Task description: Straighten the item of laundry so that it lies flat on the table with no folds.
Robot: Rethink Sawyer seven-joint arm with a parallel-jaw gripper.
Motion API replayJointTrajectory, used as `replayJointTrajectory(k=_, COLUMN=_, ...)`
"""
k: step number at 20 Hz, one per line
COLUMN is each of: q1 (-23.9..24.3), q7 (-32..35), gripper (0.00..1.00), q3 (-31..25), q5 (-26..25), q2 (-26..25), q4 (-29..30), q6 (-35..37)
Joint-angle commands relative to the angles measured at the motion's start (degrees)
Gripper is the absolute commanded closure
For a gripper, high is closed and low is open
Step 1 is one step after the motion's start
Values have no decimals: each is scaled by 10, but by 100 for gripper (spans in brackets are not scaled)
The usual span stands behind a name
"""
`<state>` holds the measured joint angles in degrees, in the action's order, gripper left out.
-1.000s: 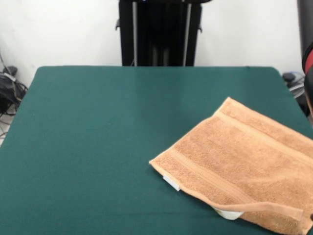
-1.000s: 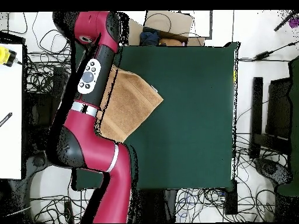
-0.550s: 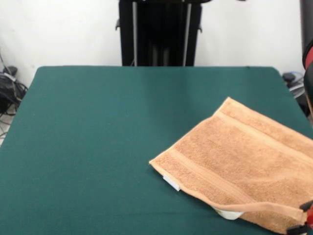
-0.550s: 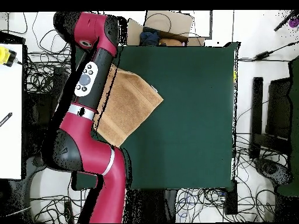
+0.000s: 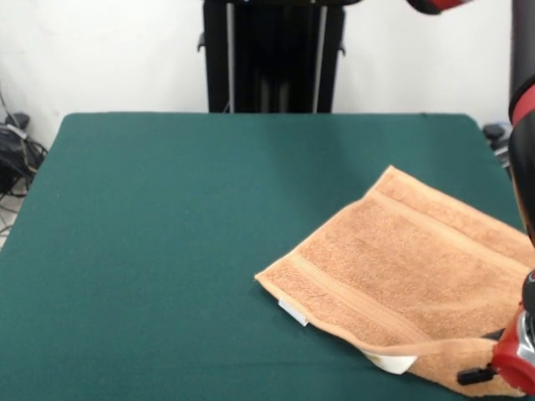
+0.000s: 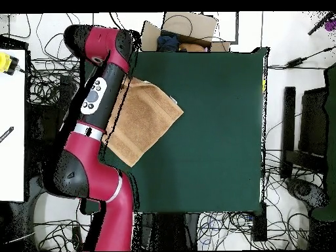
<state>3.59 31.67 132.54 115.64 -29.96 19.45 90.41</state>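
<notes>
- The arm (image 6: 98,105) has swung further out over the table's edge since a second ago, and the towel's side that it hid overhead now shows.
- The table (image 5: 167,217) carries the towel (image 5: 401,284) near one side edge, set at an angle, with most of the green cloth well apart from it.
- The towel is unmoved; its near edge has a turned-over strip with a white tag (image 5: 391,363) peeking beneath, so a fold remains.
- The gripper (image 5: 510,368) has come down into the front view at the towel's near corner; I cannot tell whether it is spread or closed. It looks set for a corner grasp.
</notes>
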Motion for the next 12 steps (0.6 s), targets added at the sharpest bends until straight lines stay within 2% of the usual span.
replayJointTrajectory(k=1, q1=-28, q7=142, gripper=0, q3=-105, q5=-90, q2=-29, q4=18, q6=-89)
replayJointTrajectory(k=2, q1=-31, q7=135, gripper=0, q3=-120, q5=-91, q2=-30, q4=18, q6=-115)
replayJointTrajectory(k=5, q1=-47, q7=67, gripper=0, q3=-192, q5=-57, q2=-42, q4=27, q6=-269)
replayJointTrajectory(k=7, q1=-53, q7=31, gripper=0, q3=-234, q5=-45, q2=-44, q4=22, q6=-343)
replayJointTrajectory(k=12, q1=-39, q7=-15, gripper=0, q3=-278, q5=-71, q2=-34, q4=-33, q6=-432)
